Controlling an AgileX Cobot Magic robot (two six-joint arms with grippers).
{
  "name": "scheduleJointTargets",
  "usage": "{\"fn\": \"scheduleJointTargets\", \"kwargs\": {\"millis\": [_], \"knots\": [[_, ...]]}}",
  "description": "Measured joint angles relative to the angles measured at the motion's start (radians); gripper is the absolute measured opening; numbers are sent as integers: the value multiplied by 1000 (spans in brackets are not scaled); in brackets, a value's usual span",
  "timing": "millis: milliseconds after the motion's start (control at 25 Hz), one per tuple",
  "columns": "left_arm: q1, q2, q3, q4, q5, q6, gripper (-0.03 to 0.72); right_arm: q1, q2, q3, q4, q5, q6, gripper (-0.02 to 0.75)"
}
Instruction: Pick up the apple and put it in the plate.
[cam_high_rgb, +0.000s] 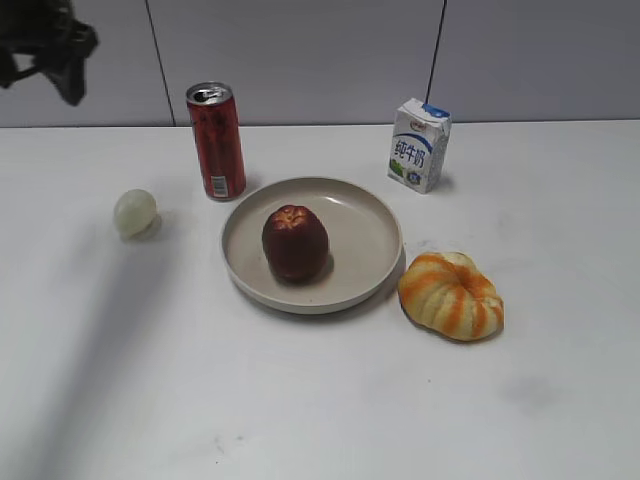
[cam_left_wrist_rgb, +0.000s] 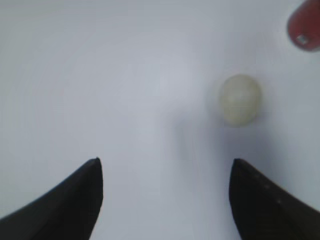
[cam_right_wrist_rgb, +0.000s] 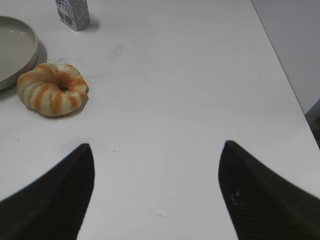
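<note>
Exterior view shows the apple (cam_high_rgb: 295, 242) resting upright inside the plate (cam_high_rgb: 372, 262), left of centre and clear of the rim, so the placement appears complete. Left gripper (cam_left_wrist_rgb: 165, 172) hangs empty with jaws spread wide above bare table near the pale egg-shaped object (cam_left_wrist_rgb: 240, 99). Right gripper (cam_right_wrist_rgb: 156, 152) is likewise wide and empty, well apart from the bread roll, with open table toward the right edge.

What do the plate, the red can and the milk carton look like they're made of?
Plate: matte beige, probably plastic or ceramic; no shine. Red can: metal, judging by its silvery pull-tab top. Milk carton: printed paperboard, with folded edges.
</note>
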Motion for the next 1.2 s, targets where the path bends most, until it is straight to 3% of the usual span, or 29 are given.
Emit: {"fn": "scheduleJointTargets", "kwargs": {"millis": [240, 480, 640, 840, 1200], "knots": [[137, -270, 344, -39, 0, -9, 590, 0, 0, 0, 0, 0, 0, 585], [140, -687, 751, -77, 5, -24, 590, 0, 0, 0, 0, 0, 0, 585], [140, -958, 958, -78, -4, -38, 590, 0, 0, 0, 0, 0, 0, 585], [140, -1305, 1122, -78, -32, -45, 589, 0, 0, 0, 0, 0, 0, 585], [140, -1782, 1283, -79, -102, -48, 570, 0, 0, 0, 0, 0, 0, 585]]}}
